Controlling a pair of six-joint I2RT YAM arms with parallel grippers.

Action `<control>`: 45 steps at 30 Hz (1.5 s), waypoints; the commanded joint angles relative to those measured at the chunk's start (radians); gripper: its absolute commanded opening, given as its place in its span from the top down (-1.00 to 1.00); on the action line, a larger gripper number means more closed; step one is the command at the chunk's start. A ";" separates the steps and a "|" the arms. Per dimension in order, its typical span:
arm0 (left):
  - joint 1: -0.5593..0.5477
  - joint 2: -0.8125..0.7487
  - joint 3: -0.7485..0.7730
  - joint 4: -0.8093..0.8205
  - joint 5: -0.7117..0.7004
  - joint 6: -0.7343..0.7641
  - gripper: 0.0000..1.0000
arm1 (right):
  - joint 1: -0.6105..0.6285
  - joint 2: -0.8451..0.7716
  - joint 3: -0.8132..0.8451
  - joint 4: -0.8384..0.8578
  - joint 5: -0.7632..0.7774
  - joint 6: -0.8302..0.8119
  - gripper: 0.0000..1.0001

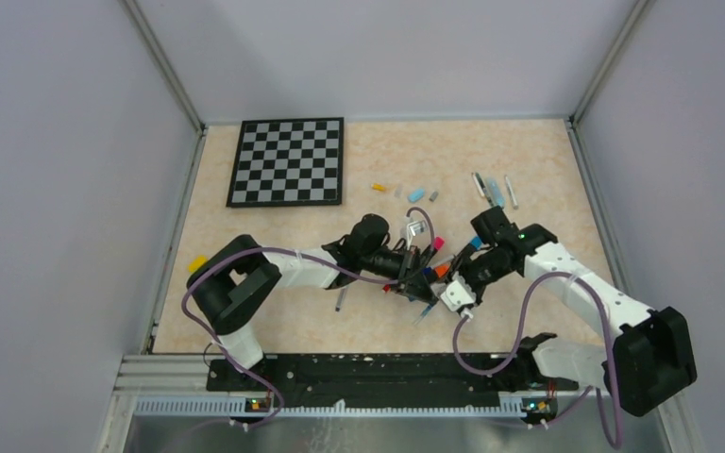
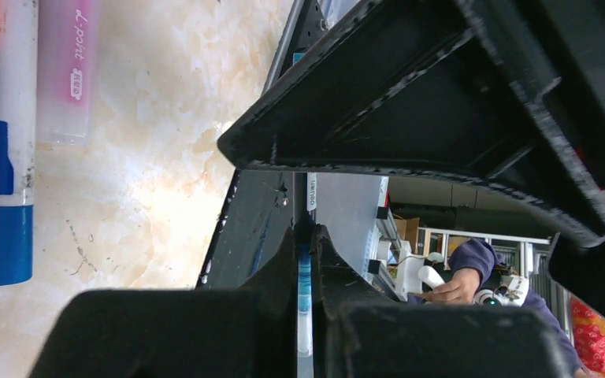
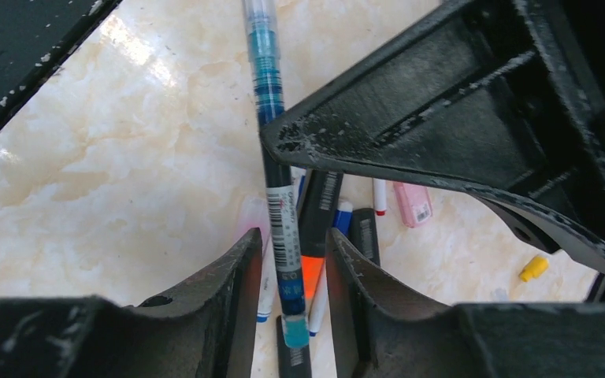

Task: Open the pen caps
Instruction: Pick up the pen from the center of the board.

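My left gripper (image 2: 305, 232) is shut on a thin pen (image 2: 305, 276) with a clear, blue-banded end. In the right wrist view this pen (image 3: 283, 228) runs down between the jaws of my right gripper (image 3: 291, 236), which stand apart and do not touch it; its teal end (image 3: 295, 332) sits low between them. In the top view both grippers, left (image 1: 415, 269) and right (image 1: 455, 276), meet over a pile of pens and markers (image 1: 431, 274). Loose caps lie behind: yellow (image 1: 378, 187), light blue (image 1: 416, 194), grey (image 1: 433, 196).
A chessboard (image 1: 288, 160) lies at the back left. Several thin pens (image 1: 493, 189) lie at the back right. A yellow block (image 1: 197, 263) sits at the left edge. A blue-and-white marker (image 2: 4, 157), a pink piece (image 3: 412, 203) and a yellow cap (image 3: 532, 268) lie nearby.
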 commanded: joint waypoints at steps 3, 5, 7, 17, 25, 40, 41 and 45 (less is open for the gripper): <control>-0.009 0.012 0.035 0.082 0.017 -0.025 1.00 | 0.041 0.003 -0.030 0.025 0.013 -0.027 0.42; -0.010 0.013 0.035 0.082 0.010 -0.027 1.00 | 0.043 0.001 -0.030 0.023 0.004 -0.026 0.50; -0.010 0.013 0.034 0.084 0.004 -0.029 1.00 | 0.045 -0.003 -0.030 0.021 -0.008 -0.025 0.61; -0.010 -0.024 0.000 0.099 -0.044 -0.035 0.68 | 0.045 -0.031 -0.043 -0.001 -0.075 -0.019 1.00; -0.009 -0.225 -0.079 0.039 -0.218 0.076 -0.12 | -0.025 -0.082 -0.056 -0.065 -0.228 0.031 1.00; -0.009 -0.692 -0.296 0.019 -0.657 0.247 -0.98 | -0.229 -0.204 -0.166 0.117 -0.492 0.554 1.00; -0.009 -0.714 -0.314 0.023 -0.676 0.245 -0.97 | -0.235 -0.203 -0.161 0.137 -0.498 0.612 1.00; -0.008 -0.803 -0.423 0.106 -0.750 0.205 -0.97 | -0.272 -0.204 -0.158 0.268 -0.513 0.871 1.00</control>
